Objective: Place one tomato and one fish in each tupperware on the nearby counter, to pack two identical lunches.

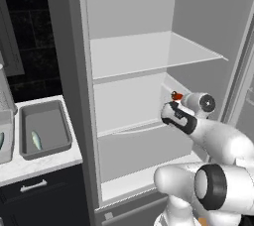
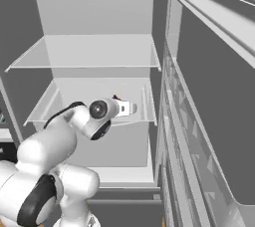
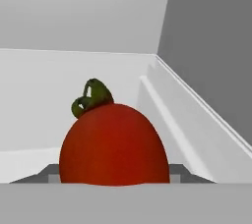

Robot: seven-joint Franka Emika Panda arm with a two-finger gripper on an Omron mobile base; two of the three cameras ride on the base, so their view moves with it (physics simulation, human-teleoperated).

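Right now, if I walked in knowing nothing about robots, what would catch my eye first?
Probably the white arm reaching deep into the open fridge, its gripper holding a red tomato above the middle shelf near the right wall. Next, off to the left, a grey tupperware on the marble counter with a fish lying inside.

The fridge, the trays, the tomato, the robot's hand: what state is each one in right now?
Fridge: door open, upper shelf bare.
Tomato: whole, stem on, above the middle shelf, held in the end effector.
End effector: reaching into the fridge; closed on the tomato.
Tupperware: on the counter, holding one fish, no tomato.
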